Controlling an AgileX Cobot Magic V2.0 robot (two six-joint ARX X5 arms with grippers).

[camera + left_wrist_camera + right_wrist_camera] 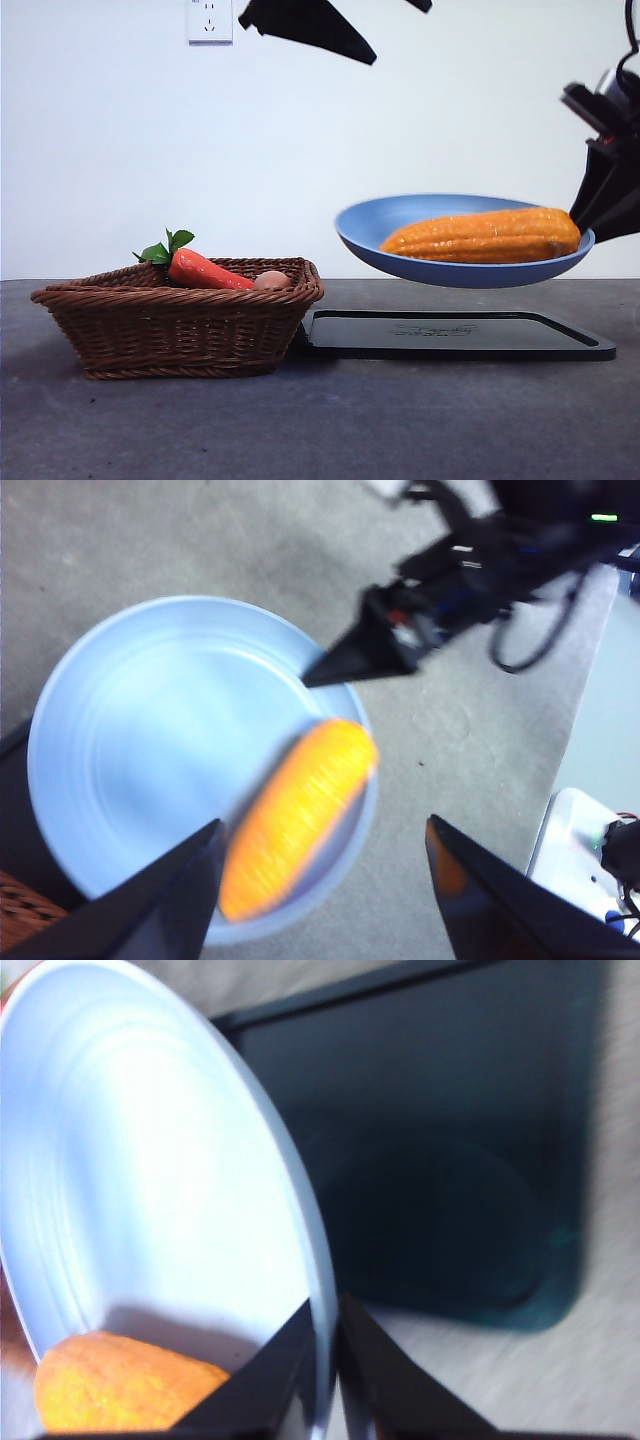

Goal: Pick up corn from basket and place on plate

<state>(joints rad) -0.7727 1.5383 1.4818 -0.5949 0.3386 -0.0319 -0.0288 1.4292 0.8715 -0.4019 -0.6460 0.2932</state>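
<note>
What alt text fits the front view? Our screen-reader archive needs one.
A light blue plate carrying the corn is held in the air above a black tray, the right gripper clamped on its rim. Beside the tray, a wicker basket holds a carrot and a small pinkish ball.

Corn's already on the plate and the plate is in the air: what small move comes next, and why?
Probably the right gripper, clamped on the plate rim, should lower it gently onto the black tray directly beneath. The corn lies on the tilted plate, so a slow, level descent keeps it from rolling. The left gripper hangs open above.

Left fingers (320,900) apart, right fingers (322,1360) pinched.
</note>
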